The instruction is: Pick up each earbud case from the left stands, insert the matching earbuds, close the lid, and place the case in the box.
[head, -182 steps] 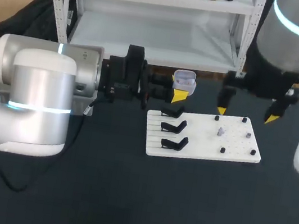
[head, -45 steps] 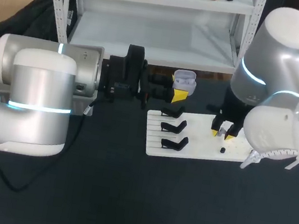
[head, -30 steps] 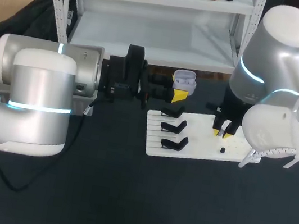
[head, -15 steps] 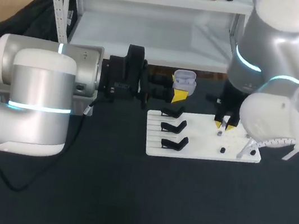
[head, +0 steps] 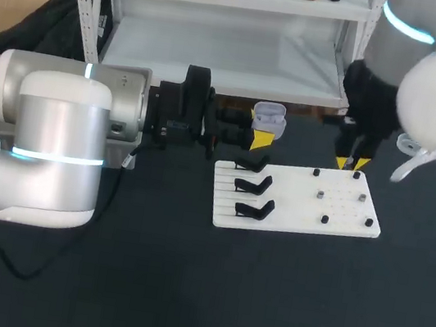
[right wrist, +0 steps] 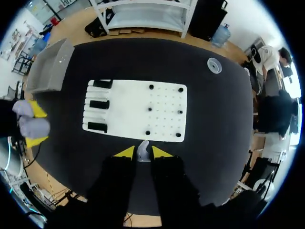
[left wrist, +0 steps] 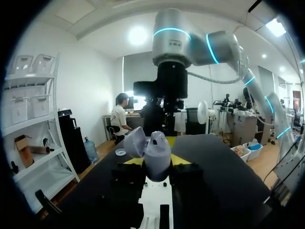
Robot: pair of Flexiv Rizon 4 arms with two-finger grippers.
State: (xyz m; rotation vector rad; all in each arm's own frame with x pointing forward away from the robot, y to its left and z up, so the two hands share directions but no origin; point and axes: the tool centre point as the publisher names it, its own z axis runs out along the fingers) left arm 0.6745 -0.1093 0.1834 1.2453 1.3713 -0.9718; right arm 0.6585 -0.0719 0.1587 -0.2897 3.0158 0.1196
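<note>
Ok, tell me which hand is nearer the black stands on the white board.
Left. The left hand, holding the open case, is just behind the stands; the right hand, holding an earbud, is over the far right corner of the board.

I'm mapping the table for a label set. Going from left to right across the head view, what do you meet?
The left arm → earbud case, open, in the left gripper → middle peg on the white board → right gripper, holding an earbud.
</note>
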